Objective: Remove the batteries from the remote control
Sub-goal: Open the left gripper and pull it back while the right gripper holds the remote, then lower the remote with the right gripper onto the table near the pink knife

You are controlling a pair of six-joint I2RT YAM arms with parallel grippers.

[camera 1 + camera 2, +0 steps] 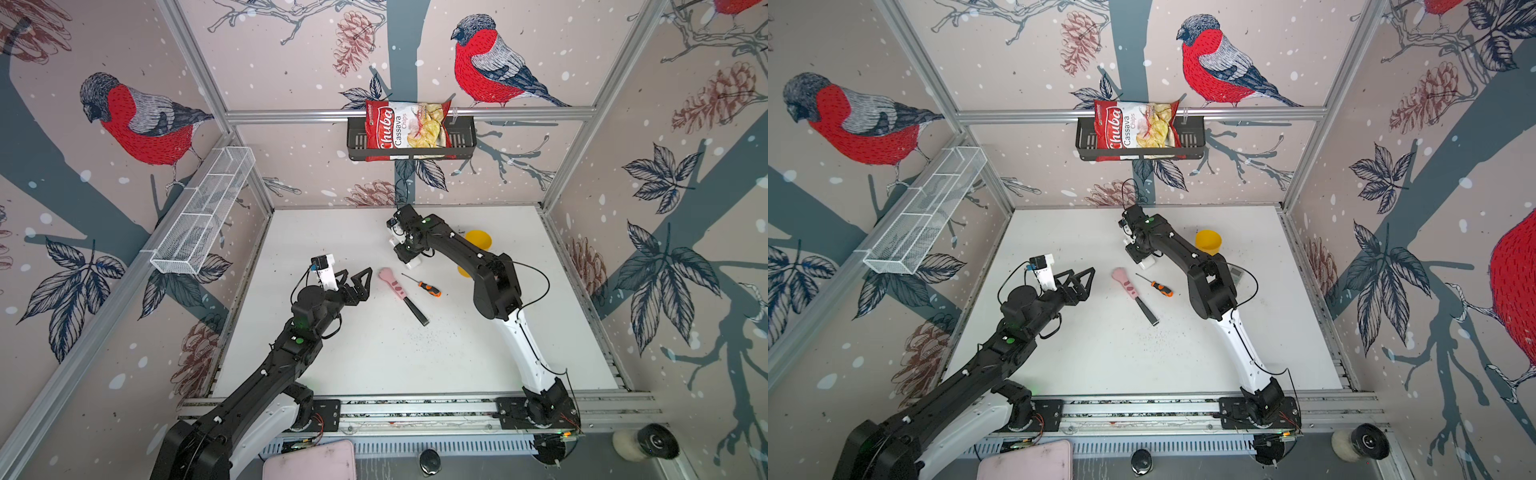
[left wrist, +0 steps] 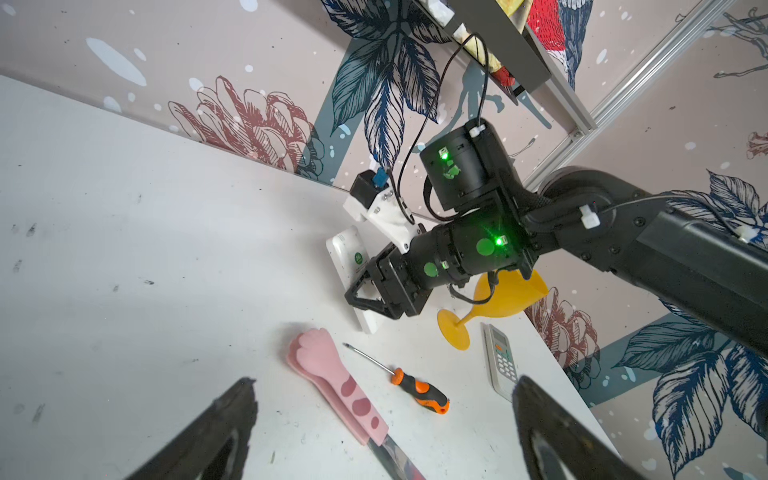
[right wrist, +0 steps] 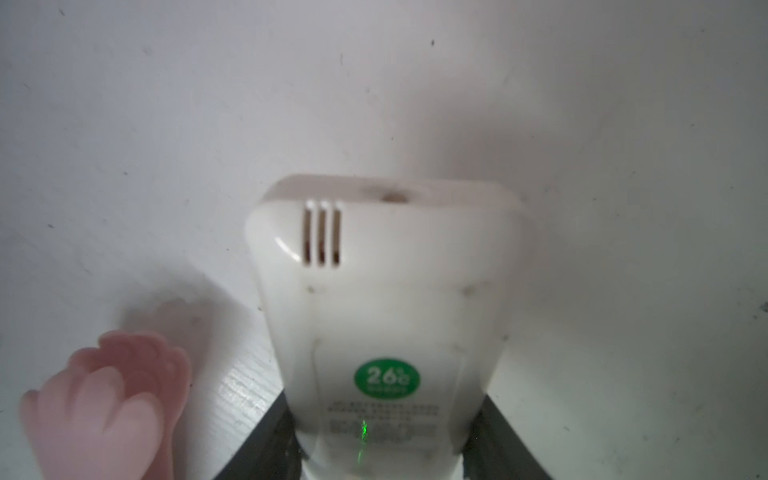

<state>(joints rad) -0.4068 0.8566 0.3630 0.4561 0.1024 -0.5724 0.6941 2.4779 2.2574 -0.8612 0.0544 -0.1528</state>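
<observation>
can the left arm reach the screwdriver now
Probably yes: the left gripper is open and empty, the screwdriver lies uncovered, and only the flat pink paw tool lies between them.

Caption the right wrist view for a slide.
Right claw grips a white remote, label side showing, pink paw-shaped tool nearby.

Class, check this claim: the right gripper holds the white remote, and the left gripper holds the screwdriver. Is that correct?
One part is wrong. The left gripper is open and holds nothing; the screwdriver lies on the table, as the left wrist view shows. The right gripper does hold the white remote.
</observation>
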